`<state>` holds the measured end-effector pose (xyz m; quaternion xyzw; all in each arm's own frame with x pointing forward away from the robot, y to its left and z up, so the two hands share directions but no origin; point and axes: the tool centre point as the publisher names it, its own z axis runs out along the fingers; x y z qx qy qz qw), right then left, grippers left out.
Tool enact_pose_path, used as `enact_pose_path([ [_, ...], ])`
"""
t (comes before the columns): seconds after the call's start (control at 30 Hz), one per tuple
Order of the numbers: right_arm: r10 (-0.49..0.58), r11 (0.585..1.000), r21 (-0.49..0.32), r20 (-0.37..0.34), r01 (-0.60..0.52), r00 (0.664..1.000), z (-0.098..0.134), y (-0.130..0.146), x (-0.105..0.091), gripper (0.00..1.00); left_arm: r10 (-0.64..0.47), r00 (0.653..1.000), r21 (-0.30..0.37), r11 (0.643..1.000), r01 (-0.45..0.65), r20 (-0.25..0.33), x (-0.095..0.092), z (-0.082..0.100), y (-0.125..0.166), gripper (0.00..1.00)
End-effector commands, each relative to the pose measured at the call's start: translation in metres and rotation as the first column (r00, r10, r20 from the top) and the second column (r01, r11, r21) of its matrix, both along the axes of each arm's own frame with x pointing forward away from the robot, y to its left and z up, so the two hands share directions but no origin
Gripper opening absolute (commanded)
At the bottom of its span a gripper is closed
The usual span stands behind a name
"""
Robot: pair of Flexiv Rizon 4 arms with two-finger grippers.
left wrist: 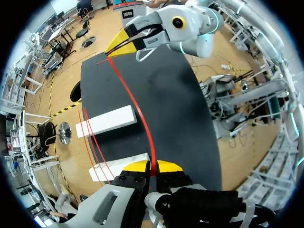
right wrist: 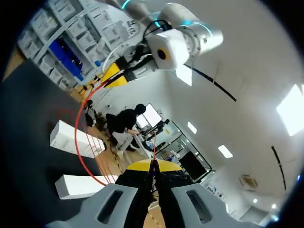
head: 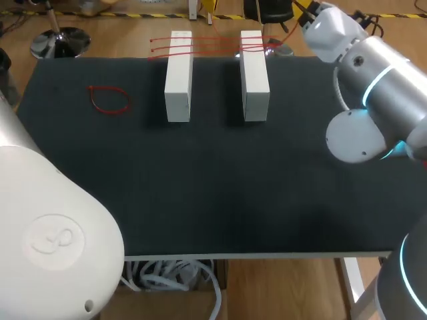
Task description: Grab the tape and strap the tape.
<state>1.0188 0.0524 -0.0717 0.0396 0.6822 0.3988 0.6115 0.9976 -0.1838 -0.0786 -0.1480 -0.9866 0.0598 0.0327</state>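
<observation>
A thin red band (left wrist: 137,111) is held in a slack curve between my two grippers. In the left wrist view my left gripper (left wrist: 153,167) is shut on one end, and my right gripper (left wrist: 118,45) holds the other end over the table's far corner. The right wrist view shows my right gripper (right wrist: 153,167) pinching the same red band (right wrist: 78,142), which curves up to my left gripper (right wrist: 116,76). Two white blocks (head: 179,77) (head: 255,75) stand side by side, and red strands (head: 213,43) cross their far ends. The head view shows neither gripper's tips clearly.
A loose red band (head: 110,100) lies on the black table (head: 220,187) at the back left. My left arm (head: 47,227) fills the near left corner. My right arm (head: 380,87) hangs over the right side.
</observation>
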Motion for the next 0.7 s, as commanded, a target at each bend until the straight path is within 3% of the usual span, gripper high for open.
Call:
enact_pose_path([
  [0.03, -0.151, 0.977, -0.162, -0.057, 0.14, 0.987, 0.011, 0.009, -0.005, 0.0, -0.001, 1.0, 0.003, 1.0, 0.001, 0.0, 0.0, 0.001, 0.0, 0.0],
  [0.7, -0.188, 0.921, -0.337, 0.052, 0.195, 0.981, 0.019, 0.048, -0.012, 0.0, -0.001, 1.0, 0.003, 1.0, 0.001, 0.0, 0.0, 0.001, 0.0, 0.0],
])
